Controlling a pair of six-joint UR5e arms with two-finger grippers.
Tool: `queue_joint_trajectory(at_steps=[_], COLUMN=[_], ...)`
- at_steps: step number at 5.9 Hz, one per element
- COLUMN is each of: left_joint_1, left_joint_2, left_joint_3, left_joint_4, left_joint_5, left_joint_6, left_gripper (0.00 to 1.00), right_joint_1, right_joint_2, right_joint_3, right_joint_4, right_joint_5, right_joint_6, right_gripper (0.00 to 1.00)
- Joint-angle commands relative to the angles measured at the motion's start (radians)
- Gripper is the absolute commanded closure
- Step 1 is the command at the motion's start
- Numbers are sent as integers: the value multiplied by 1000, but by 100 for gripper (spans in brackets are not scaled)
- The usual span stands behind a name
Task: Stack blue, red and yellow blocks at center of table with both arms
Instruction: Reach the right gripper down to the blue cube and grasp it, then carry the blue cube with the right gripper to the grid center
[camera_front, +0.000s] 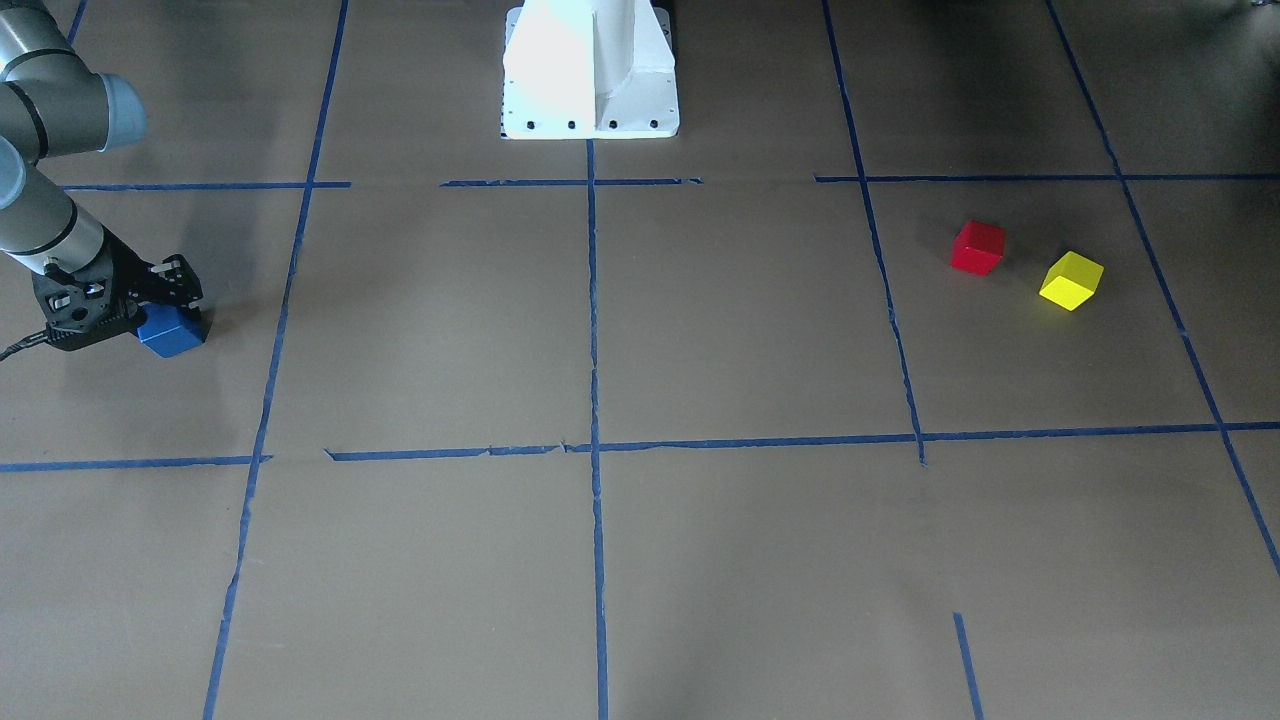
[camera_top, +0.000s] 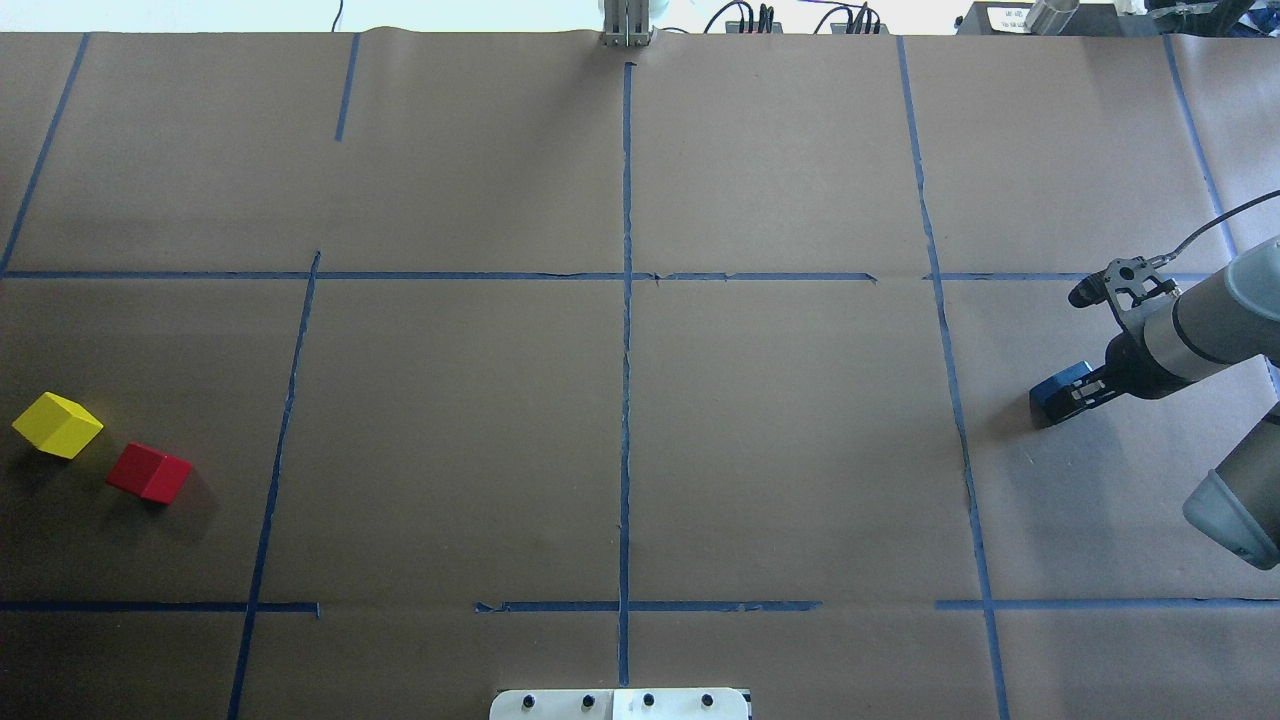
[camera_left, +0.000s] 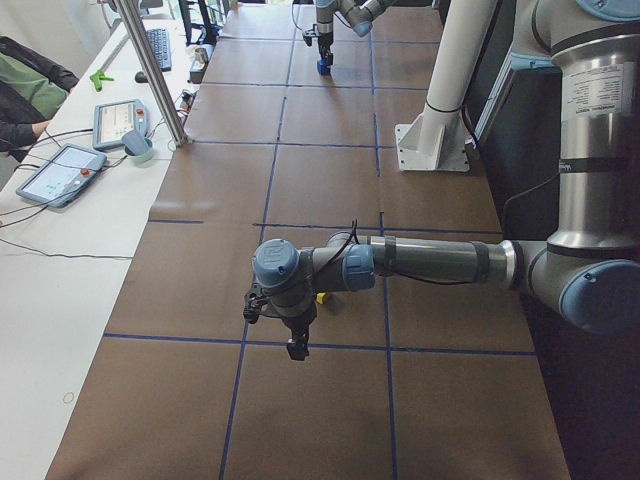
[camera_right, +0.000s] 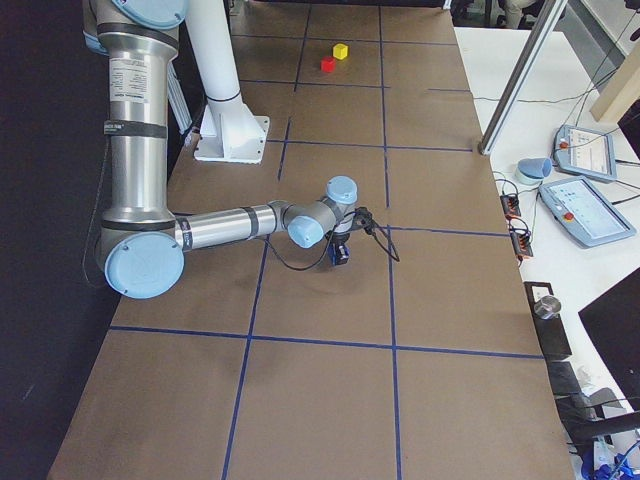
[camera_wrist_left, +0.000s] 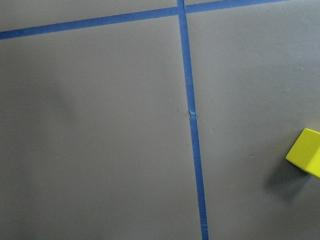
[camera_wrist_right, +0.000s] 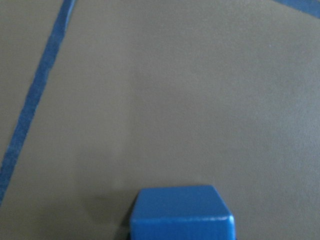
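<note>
The blue block sits low at the table's right end, between the fingers of my right gripper, which is closing on it. It also shows in the overhead view and fills the bottom of the right wrist view. The red block and the yellow block lie side by side at the left end, apart from each other. My left gripper hangs above the table next to the yellow block. It shows only in the exterior left view, so I cannot tell whether it is open or shut.
The white robot base stands at the table's robot-side edge. Blue tape lines mark a grid on the brown paper. Tablets and cables lie on the side bench beyond the table's far edge.
</note>
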Motion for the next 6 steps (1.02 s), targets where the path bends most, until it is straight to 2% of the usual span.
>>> queue_joint_trajectory(at_steps=[1, 2, 3, 4, 5, 6], left_joint_1=[0, 0, 0, 0, 0, 0], left_joint_2=[0, 0, 0, 0, 0, 0], left_joint_3=[-1, -1, -4, -7, -12, -12], left_joint_4=[-2, -2, -2, -2, -2, 0], left_joint_5=[0, 0, 0, 0, 0, 0], left_joint_6=[0, 0, 0, 0, 0, 0], left_gripper=[0, 0, 0, 0, 0, 0], right_joint_1=[1, -2, -31, -68, -143, -187], right_joint_2=[7, 49, 185, 346, 484, 613], right_joint_3=[51, 91, 91, 90, 73, -12], right_joint_4=[-13, -18, -100, -257, -373, -398], right_joint_5=[5, 3, 0, -21, -80, -122], right_joint_6=[28, 209, 360, 431, 530, 627], right_gripper=[100, 100, 100, 100, 100, 100])
